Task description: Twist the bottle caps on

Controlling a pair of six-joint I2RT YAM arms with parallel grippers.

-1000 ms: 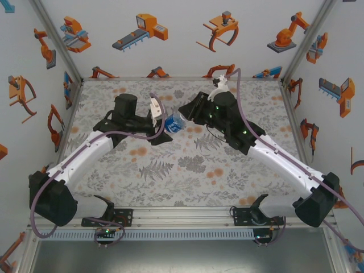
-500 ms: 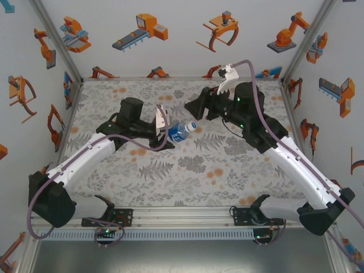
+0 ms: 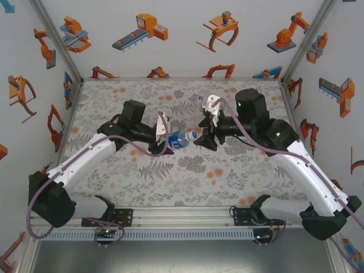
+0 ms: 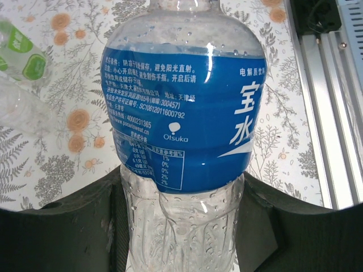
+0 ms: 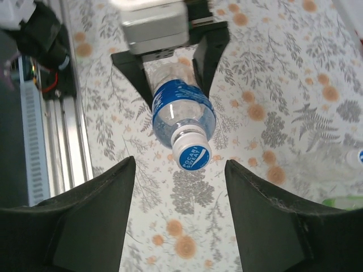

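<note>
Setting: flower-patterned table [image 3: 114, 96] inside white walls [image 3: 170, 40] printed with orange robot drawings.
Left gripper [image 3: 164, 139]: pinching a bottle [image 4: 181, 130] by its lower body; the two dark fingers [image 4: 74, 226] press against its sides, seen in the left wrist view.
Bottle: clear plastic with a blue label and droplets inside, held off the table and tilted close to level, its neck pointing away from the left gripper toward the right one.
Cap [image 5: 193, 154]: white rim with a blue printed top, sitting on the bottle's neck; how tightly it is turned cannot be told.
Right gripper [image 3: 203, 135]: fingers spread wide, facing the cap head-on; the cap lies in line with the gap between them, just ahead of the tips and not touching either one.
Beyond the left gripper: a green-labelled bottle [image 4: 20, 54] lies on the table off to one side, with a blurred clear bottle [image 4: 17, 113] just beside it.
Other side of the left gripper: a metal rail [image 4: 323, 113] runs along the table edge.
</note>
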